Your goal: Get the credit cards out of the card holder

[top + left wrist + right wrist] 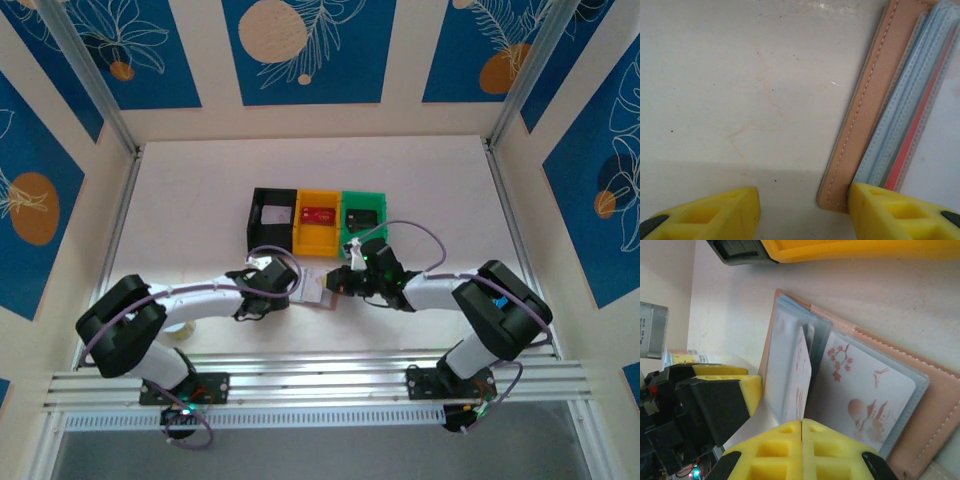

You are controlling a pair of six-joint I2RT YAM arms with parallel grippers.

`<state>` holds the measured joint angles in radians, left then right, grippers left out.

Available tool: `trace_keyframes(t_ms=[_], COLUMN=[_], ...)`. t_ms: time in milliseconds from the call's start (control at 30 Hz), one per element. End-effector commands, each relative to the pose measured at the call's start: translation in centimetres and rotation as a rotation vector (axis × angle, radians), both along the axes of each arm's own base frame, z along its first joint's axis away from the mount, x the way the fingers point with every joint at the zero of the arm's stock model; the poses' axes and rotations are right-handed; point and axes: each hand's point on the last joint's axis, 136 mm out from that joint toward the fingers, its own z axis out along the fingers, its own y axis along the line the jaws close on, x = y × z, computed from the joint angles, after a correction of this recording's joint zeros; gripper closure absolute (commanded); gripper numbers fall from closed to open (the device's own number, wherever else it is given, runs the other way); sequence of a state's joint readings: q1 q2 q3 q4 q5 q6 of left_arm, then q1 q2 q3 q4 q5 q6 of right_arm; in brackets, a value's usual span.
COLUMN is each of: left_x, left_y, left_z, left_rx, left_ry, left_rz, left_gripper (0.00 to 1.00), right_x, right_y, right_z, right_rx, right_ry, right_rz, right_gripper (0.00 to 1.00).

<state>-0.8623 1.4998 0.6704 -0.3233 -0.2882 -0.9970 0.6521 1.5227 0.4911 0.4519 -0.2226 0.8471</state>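
While the card holder (935, 415) lies unfolded, left jaws half parted at its corner, right jaws pinching a white card (799, 375).

Card holder (313, 284) between claws
Left gripper (291, 284) at its left; right gripper (338, 283) at its right, card (798, 374) in its jaws; bins (318, 222) beyond.

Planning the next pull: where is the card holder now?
In the top view, the card holder lies open between the left gripper and the right gripper, just below the yellow bin.
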Motion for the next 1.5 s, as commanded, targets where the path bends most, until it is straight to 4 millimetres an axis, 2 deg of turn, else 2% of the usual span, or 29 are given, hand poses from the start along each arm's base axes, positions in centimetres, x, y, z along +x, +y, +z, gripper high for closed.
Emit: trace_keyframes(t_ms=[0, 167, 300, 500, 667, 800, 967, 1067, 1300, 1467], left_x=[-2.4, -2.2, -1.8, -0.8, -0.7, -1.2, -2.3, -2.8, -3.6, -4.2], left_y=[-2.0, -2.1, -2.4, -3.1, -2.7, -2.5, -3.9, -4.9, -6.7, -7.6], left_z=[-3.1, -2.0, -0.3, 4.8, 9.5, 11.7, 12.5, 13.1, 15.0, 16.2], left_rx=[-0.097, -0.111, -0.13, -0.223, -0.326, -0.408, -0.549, -0.639, -0.817, -0.912], left_ry=[0.14, 0.122, 0.09, -0.038, -0.198, -0.283, -0.31, -0.324, -0.368, -0.385], left_rz=[-0.05, -0.051, -0.057, -0.107, -0.157, -0.187, -0.261, -0.29, -0.35, -0.392], left_gripper=[0.48, 0.47, 0.46, 0.42, 0.34, 0.3, 0.27, 0.26, 0.27, 0.3], right_x=[-0.9, -1.3, -1.5, -1.7, -2.3, -3.1, -4.8, -5.8, -7.5, -8.1], right_y=[-0.4, -1.2, -1.5, -2.1, -2.2, -2.0, -1.0, -0.4, 0.9, 1.8], right_z=[0.3, 0.7, 1.2, 3.6, 5.6, 7.2, 9.6, 10.3, 11.1, 11.0], right_rx=[0.01, 0.012, 0.021, 0.056, 0.096, 0.146, 0.225, 0.23, 0.246, 0.244], right_ry=[0.012, 0.002, -0.009, -0.047, -0.07, -0.082, -0.103, -0.128, -0.146, -0.145], right_rz=[0.019, 0.012, 0.011, 0.011, 0.041, 0.077, 0.17, 0.215, 0.294, 0.329], right_gripper=[1.0, 1.0, 1.0, 1.0, 1.0, 1.0, 1.0, 1.0, 1.0, 1.0])
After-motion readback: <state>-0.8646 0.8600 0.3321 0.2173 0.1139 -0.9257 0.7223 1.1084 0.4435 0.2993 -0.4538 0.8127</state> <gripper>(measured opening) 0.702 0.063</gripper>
